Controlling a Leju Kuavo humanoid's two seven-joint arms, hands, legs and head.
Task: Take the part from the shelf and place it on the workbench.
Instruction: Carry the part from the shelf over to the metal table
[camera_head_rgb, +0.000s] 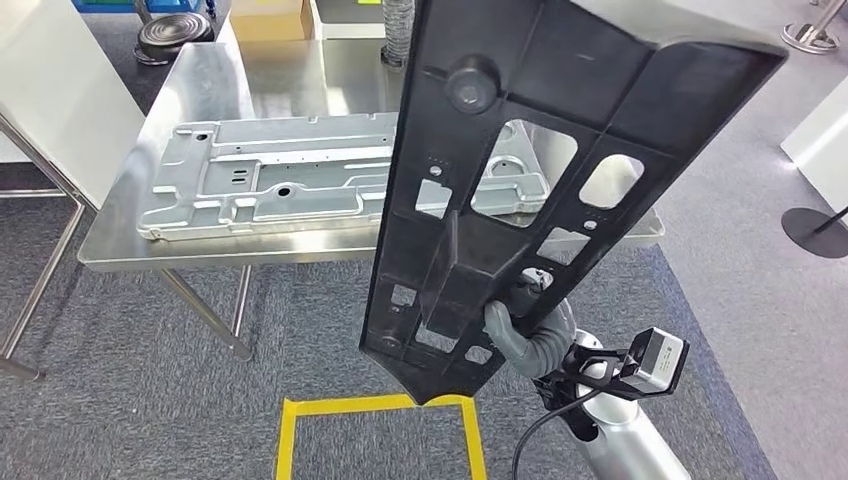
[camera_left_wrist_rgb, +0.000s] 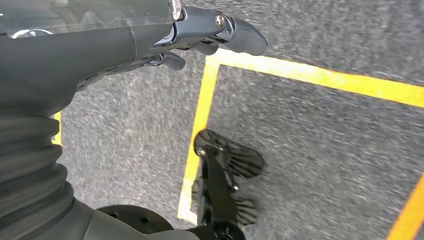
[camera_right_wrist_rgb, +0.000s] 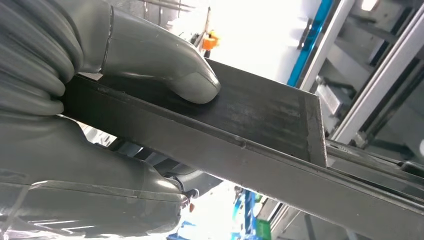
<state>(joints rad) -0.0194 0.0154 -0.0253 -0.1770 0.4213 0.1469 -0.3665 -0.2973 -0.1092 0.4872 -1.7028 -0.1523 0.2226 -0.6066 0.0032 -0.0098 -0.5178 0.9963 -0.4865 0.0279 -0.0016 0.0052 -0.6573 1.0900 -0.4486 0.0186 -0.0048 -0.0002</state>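
I've got the black part (camera_head_rgb: 520, 170) up in front of me, a long flat panel full of cut-outs, standing nearly on end and tilted so its top leans over the workbench (camera_head_rgb: 190, 85). My right hand (camera_head_rgb: 515, 325) clamps it low down at the panel's near end; in the right wrist view the thumb (camera_right_wrist_rgb: 165, 60) presses on one face of a rib while the other fingers (camera_right_wrist_rgb: 165, 192) wrap underneath, so the grip is a firm pinch across the edge. Holding it that low gives me reach, I'd say, but it puts most of the panel's length above the hand, so it'll want to lever about.

The workbench is just beyond the part, steel-topped, and a grey metal plate (camera_head_rgb: 290, 175) already lies flat across much of it. The part isn't on the bench yet; it hangs in the air over the bench's near edge, hiding the plate's right-hand end from my head view.

My left hand (camera_left_wrist_rgb: 200, 35) is down by my side, over the carpet and the yellow tape line (camera_left_wrist_rgb: 200, 115) on the floor. Fingers lightly curled, nothing in them that I can see, though whether they're fully closed I can't tell from this angle.

So I judge the carry is nearly done and the laying-down is what's left. The free bench surface is beside or beyond the plate, so I'd need to tip the panel forward gently and watch it doesn't clip that plate.
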